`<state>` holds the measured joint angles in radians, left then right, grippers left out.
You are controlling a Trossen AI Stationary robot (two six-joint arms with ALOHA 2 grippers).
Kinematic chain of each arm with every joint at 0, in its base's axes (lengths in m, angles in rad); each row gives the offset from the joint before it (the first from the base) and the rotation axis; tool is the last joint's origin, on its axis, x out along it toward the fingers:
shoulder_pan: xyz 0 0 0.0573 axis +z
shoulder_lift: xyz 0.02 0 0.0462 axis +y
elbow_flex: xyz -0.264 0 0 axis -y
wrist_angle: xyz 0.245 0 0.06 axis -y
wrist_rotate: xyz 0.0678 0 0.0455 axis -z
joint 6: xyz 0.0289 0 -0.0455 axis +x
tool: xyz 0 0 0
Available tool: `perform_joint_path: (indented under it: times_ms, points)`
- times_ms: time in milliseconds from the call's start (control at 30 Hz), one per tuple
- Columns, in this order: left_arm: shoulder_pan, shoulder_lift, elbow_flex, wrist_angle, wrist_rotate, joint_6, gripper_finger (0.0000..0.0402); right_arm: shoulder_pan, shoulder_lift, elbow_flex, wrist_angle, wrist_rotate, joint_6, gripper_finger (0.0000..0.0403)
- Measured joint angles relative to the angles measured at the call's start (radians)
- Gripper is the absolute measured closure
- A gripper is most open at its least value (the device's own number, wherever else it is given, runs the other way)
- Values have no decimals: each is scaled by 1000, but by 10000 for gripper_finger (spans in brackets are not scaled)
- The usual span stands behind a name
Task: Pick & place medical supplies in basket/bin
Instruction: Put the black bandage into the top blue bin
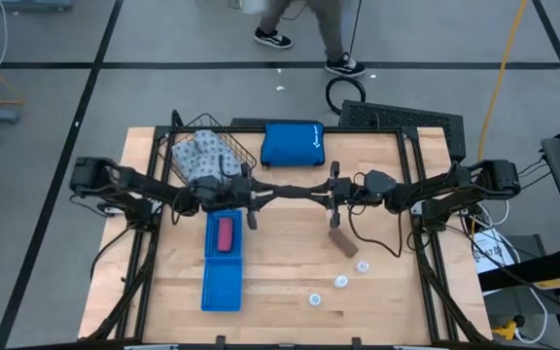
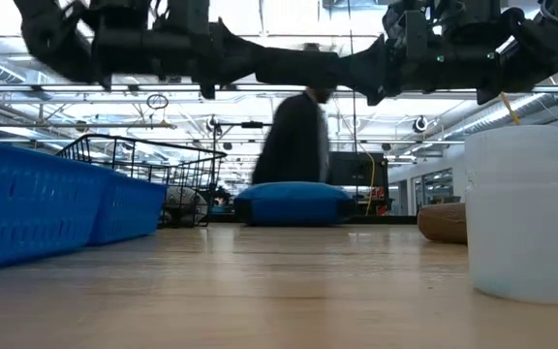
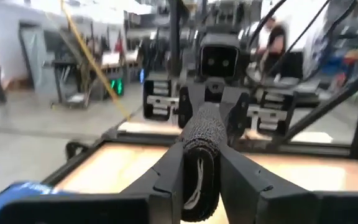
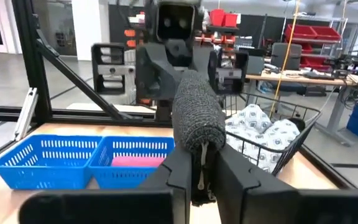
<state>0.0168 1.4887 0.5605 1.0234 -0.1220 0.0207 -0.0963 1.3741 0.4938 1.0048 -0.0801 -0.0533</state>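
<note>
Looking at this, I'd say the next grab is the brown roll. It lies on the surface just beside and below the right gripper, which hangs high with its fingers pressed together on something dark and knitted. To do it well, I'd tip the wrist down, open wide, straddle the roll across its short side, and only squeeze once low. A bit past the roll sit the three white discs, so don't knock them. Straight ahead, the left gripper faces it nearly tip to tip, its fingers opening, with both arms stretched out level. Under the left gripper is the blue tray, with the pink roll inside. Farthest off, the wire basket holds the fabric pack.
</note>
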Motion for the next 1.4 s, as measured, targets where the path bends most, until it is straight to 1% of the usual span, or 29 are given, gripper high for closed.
perform_joint_path:
  times_ms: [33,100,167,233,300,400,467,533,633,767,867,1167,1300,1400]
  points:
    - [-2,-35,28,-121,-28,0,302,0,-1,0,-4,0,6,375]
    - [-2,-103,112,-429,-90,0,281,-1,0,0,-18,6,10,375]
    - [-1,-138,226,-760,-136,-1,259,-2,1,-2,-29,12,10,375]
    - [-2,-149,349,-1039,-155,-16,238,-3,1,-2,-31,9,8,375]
    - [-1,-146,472,-1236,-154,-46,219,-9,1,-1,-34,0,8,375]
    - [9,-103,670,-1473,-90,-87,198,-14,1,-2,-59,-10,16,375]
    - [13,-41,795,-1652,-62,-92,190,-15,1,-2,-57,-11,18,375]
    - [9,42,905,-1792,-58,-52,184,-15,1,-2,-59,-8,18,375]
    - [0,158,1021,-1887,-54,33,182,-15,1,-2,-69,-7,18,374]
    - [-9,276,1129,-1891,-62,129,187,-15,1,-2,-80,-6,19,374]
    - [-8,331,1173,-1895,-70,180,187,-15,1,-2,-83,-3,19,374]
    - [14,389,1186,-1880,-46,188,195,-15,1,-2,-92,-3,18,374]
    - [33,395,1186,-1863,28,190,205,-15,1,-2,-98,-3,18,374]
    - [43,403,1184,-1844,41,190,222,-15,1,-2,-106,-2,17,374]
